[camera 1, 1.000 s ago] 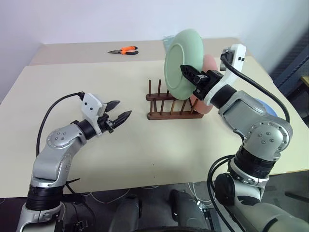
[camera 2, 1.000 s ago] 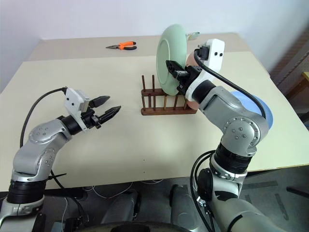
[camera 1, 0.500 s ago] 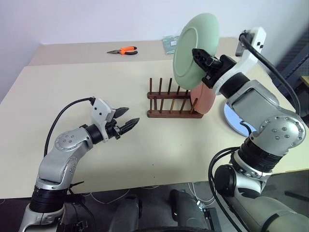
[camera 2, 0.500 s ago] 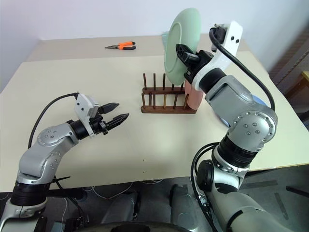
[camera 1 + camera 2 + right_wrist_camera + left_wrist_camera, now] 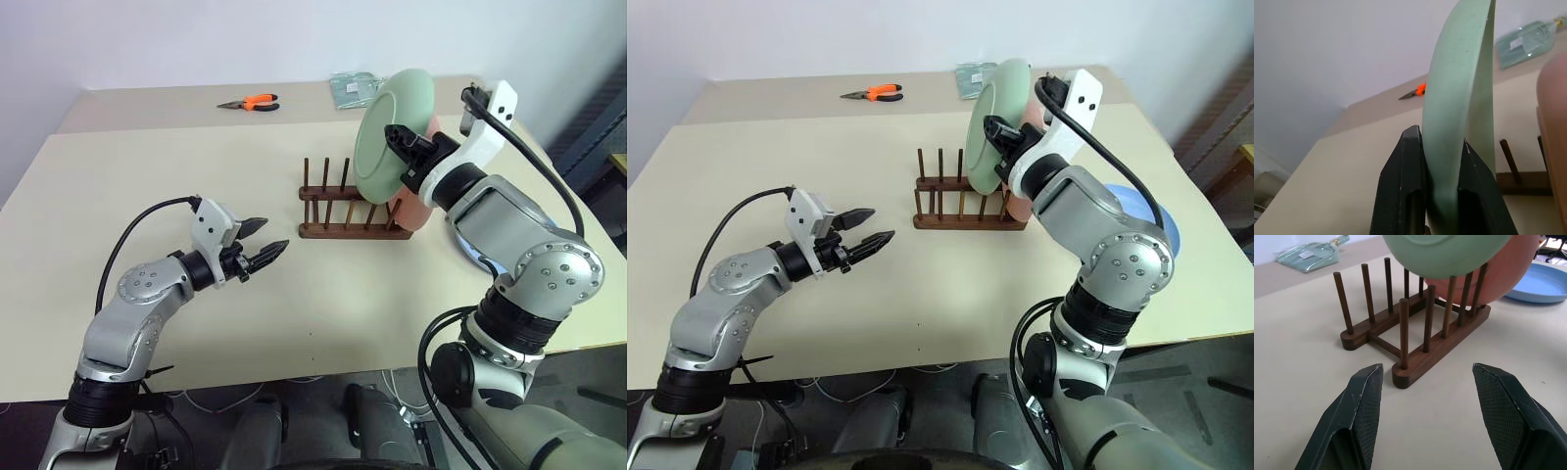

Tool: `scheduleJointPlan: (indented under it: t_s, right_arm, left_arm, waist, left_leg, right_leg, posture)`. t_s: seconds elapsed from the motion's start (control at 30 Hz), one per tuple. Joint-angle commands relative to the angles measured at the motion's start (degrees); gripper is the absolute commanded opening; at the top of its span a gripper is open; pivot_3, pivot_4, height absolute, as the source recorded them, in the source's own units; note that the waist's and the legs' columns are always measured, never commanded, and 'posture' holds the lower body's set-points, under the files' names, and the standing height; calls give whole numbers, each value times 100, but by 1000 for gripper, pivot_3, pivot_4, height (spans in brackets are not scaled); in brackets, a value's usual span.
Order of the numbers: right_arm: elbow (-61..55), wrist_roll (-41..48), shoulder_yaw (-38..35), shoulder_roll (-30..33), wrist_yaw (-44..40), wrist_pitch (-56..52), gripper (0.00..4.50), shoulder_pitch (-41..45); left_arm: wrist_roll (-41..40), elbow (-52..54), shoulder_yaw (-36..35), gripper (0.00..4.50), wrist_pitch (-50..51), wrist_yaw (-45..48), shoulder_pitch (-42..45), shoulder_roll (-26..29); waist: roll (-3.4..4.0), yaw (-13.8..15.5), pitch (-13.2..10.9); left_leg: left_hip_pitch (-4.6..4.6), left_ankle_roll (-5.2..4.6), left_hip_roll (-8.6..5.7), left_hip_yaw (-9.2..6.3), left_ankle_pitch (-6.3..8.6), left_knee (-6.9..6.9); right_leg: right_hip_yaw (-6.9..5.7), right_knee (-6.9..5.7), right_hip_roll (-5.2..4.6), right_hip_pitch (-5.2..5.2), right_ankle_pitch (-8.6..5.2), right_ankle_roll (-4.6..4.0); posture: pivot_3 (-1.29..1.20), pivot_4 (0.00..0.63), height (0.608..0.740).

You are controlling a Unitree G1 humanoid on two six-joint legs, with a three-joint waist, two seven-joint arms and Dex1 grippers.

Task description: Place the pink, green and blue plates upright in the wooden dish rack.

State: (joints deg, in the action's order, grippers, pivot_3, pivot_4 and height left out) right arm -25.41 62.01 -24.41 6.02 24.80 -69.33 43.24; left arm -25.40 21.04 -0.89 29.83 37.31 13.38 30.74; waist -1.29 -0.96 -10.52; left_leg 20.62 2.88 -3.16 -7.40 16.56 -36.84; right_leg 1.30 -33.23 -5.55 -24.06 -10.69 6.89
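Green plate [image 5: 392, 137] is held on edge above the wooden dish rack [image 5: 343, 208], its rim pinched between the narrow fingers of the right gripper [image 5: 400, 140]. It should be lowered into the slot just beside the pink plate [image 5: 416, 201], already standing at the rack's far end; which slot lies beneath is hard to judge. Left gripper [image 5: 265, 242], fingers spread wide and empty, waits near the rack's other end. Blue plate [image 5: 1141, 211] lies flat beyond the pink one.

A matt, smooth green plate [image 5: 390, 137] in the right tool [image 5: 1437, 161], whose black fingers [image 5: 1508, 416] bear a fine cross-hatched texture; at its 7 o'clock, the dark polished wooden dish rack [image 5: 338, 211] on a smooth, matt cream surface [image 5: 196, 176]. The pliers [image 5: 250, 102] have glossy orange grips.
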Motion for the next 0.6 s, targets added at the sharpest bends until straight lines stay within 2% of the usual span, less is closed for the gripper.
scheduleJointPlan:
  t_s: [0.03, 0.07, 0.1, 0.3, 0.4, 0.53, 0.6]
  right_arm:
    - [26, -100, 303, 327, -184, 49, 438, 120]
    - [62, -190, 430, 448, -283, 37, 901, 136]
    - [63, -347, 613, 614, -443, 89, 1165, 146]
    - [-163, -1504, 1668, 1686, -1684, 933, 4083, 241]
    - [-303, -2142, 1822, 2496, -2785, 1875, 4083, 279]
    - [-38, -2363, 1273, 3154, -3692, 2685, 4083, 172]
    - [543, -2664, 597, 3891, -4220, 2939, 4083, -373]
  left_arm:
    - [25, 197, 29, 3016, -64, 17, 28, 0]
    - [34, 203, 46, 3044, -67, 18, 23, -2]
    - [34, 211, 56, 3044, -67, 15, 16, -10]
    - [-14, 305, 73, 3044, -28, 3, -55, -45]
    - [-2, 308, 111, 3044, -30, 7, -63, -52]
    - [29, 284, 172, 3044, -60, 51, -62, -43]
    - [50, 221, 238, 3044, -94, 116, -20, -32]
  waist:
    - [1, 0, -1]
    - [1, 1, -1]
    - [1, 2, -1]
    - [3, -1, -1]
    - [3, 12, -2]
    - [0, 23, -1]
    - [-10, 57, 4]
  left_leg:
    - [0, 0, 0, 0, 0, 0]
    - [0, -1, 0, 1, 0, 0]
    - [1, -1, 0, 1, 0, 0]
    - [2, -3, 0, 5, 2, 0]
    - [5, -4, 0, 5, 2, -1]
    - [17, -7, 0, 5, 4, -9]
    - [19, -9, 0, 5, 5, -11]
  right_leg:
    - [0, 0, 0, 0, 0, 0]
    - [0, 1, 0, 0, -1, 0]
    - [0, 2, 0, 0, -1, 0]
    - [0, 7, 0, 1, -4, 4]
    - [-1, 10, 0, 1, -13, 19]
    - [-1, 19, -1, 2, -14, 22]
    - [-2, 20, -1, 2, -14, 22]
  posture:
    - [0, 150, 740]
    - [0, 150, 740]
    - [0, 150, 740]
    - [0, 150, 740]
    - [0, 150, 740]
    - [0, 150, 740]
    - [0, 150, 740]
